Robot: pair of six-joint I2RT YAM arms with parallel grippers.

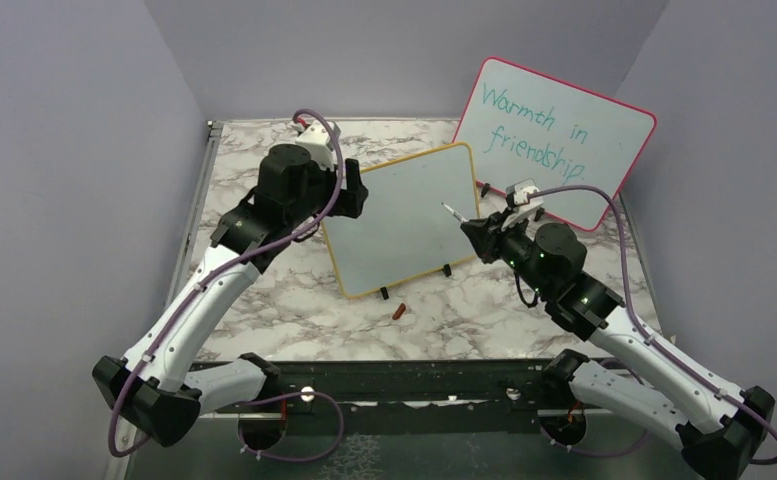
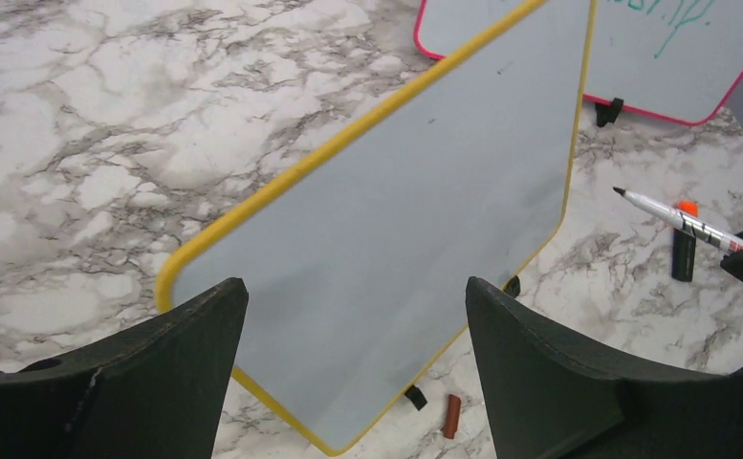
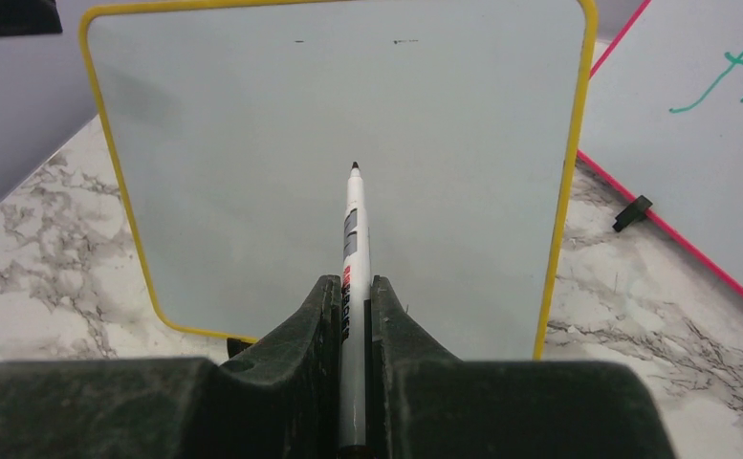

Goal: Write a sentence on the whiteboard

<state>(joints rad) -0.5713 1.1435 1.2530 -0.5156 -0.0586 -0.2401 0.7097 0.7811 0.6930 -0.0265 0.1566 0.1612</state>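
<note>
Two boards stand on the marble surface (image 1: 264, 310). The larger, a pink-framed board (image 1: 604, 110) with teal handwriting, leans at the far right corner. The yellow-framed whiteboard (image 1: 404, 225) stands on small black feet near the middle, its face turned toward the near right. That face is bare except for two tiny dark flecks near the top edge, so none of the sentence has been written yet. The left arm (image 1: 264, 215) reaches to the whiteboard's left edge with the left jaws spread wide and gripping nothing. Whether they touch the frame cannot be told. The right arm (image 1: 564, 270) comes in from the near right, and the right jaws are clamped tight around the barrel of a white marker (image 3: 355, 239). The marker's long axis runs straight out along the jaws, tip first, almost square to the whiteboard's face and aimed near its middle height. From the left wrist view the dark tip seems to sit well clear of the face, beyond its right edge. The coming stroke therefore looks to depend on closing that gap head-on, and this arm is clearly the one placed to do it. A small red-brown cap (image 1: 399, 311) lies on the surface just in front of the whiteboard's near edge.
</note>
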